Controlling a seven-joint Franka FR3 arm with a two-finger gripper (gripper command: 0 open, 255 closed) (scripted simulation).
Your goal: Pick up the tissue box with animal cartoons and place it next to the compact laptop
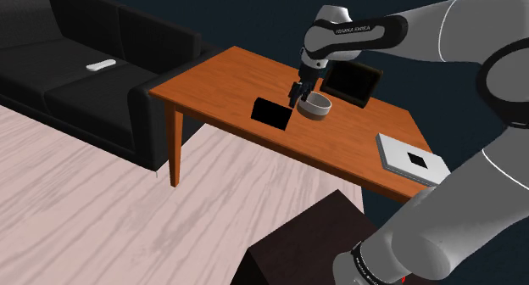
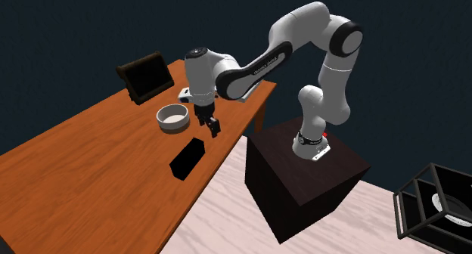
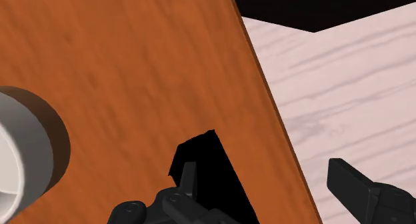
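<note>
The tissue box (image 1: 271, 114) (image 2: 187, 159) is drawn as a plain black block lying near the long edge of the wooden table (image 1: 220, 80) (image 2: 83, 177). My gripper (image 1: 297, 92) (image 2: 210, 125) (image 3: 267, 189) hangs open just above the table, between the box and a white bowl (image 1: 318, 105) (image 2: 172, 116). In the wrist view the box (image 3: 207, 169) lies by one finger (image 3: 189, 183), untouched, and the other finger (image 3: 353, 183) is out over the floor. A small black open laptop (image 1: 352, 81) (image 2: 145, 75) stands behind the bowl. A white closed laptop (image 1: 413, 159) lies at the table's end nearest the stand.
A black sofa (image 1: 76, 63) with a white remote (image 1: 100, 65) stands beyond the table at the shoulder view's left. My dark stand (image 1: 314, 241) (image 2: 302, 177) is close to the table's end. A black wire-frame rack (image 2: 435, 207) stands on the pale plank floor.
</note>
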